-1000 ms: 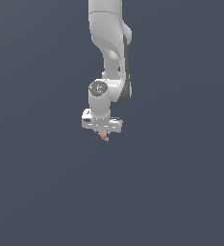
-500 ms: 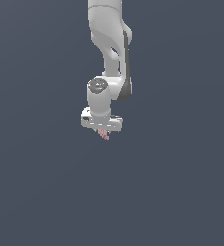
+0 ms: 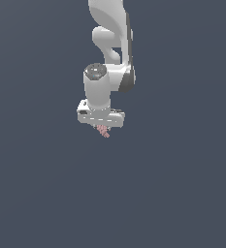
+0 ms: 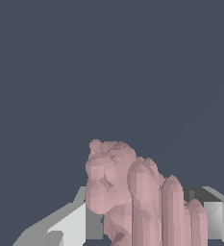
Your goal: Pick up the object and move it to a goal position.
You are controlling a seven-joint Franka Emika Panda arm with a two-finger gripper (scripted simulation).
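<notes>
From my remote station I judged the gripper (image 3: 103, 127) to be clenched on the pink object (image 4: 128, 192), which hung directly beneath the white hand with most of its lobes protruding past the fingers, so a jolt could have shaken it loose.

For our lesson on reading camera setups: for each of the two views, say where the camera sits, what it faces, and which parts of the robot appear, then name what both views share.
Exterior view: off the arm, its position unknown; it faces the white arm, whose pincer holds the pink object.
Wrist view: on the wrist, looking along the pincer at the pink object; only the grey-white fingers show.
Shared: pincer, pink object, plain dark grey background.
</notes>
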